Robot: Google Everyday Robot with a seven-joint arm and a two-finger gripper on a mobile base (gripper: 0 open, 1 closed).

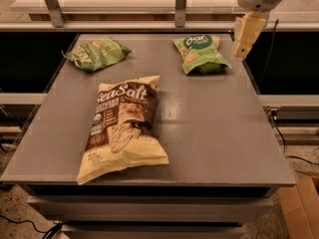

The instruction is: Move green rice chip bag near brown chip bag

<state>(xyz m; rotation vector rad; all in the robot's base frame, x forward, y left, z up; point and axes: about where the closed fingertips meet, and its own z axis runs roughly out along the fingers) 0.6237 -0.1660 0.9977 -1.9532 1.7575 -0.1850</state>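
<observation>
The green rice chip bag (200, 54), bright green with a dark round logo, lies at the back right of the grey table (219, 133). The brown chip bag (123, 127), cream-yellow with a dark centre panel and "Sea Salt" lettering, lies left of centre, towards the front. My gripper (240, 51) hangs from the white arm at the top right. It points down above the table's back right corner, just right of the green rice chip bag and apart from it. It holds nothing that I can see.
A paler green bag (96, 54) lies at the back left of the table. A railing with metal posts (181, 4) runs behind the table. A cardboard box (301, 208) stands on the floor at the lower right, and cables trail beside the table.
</observation>
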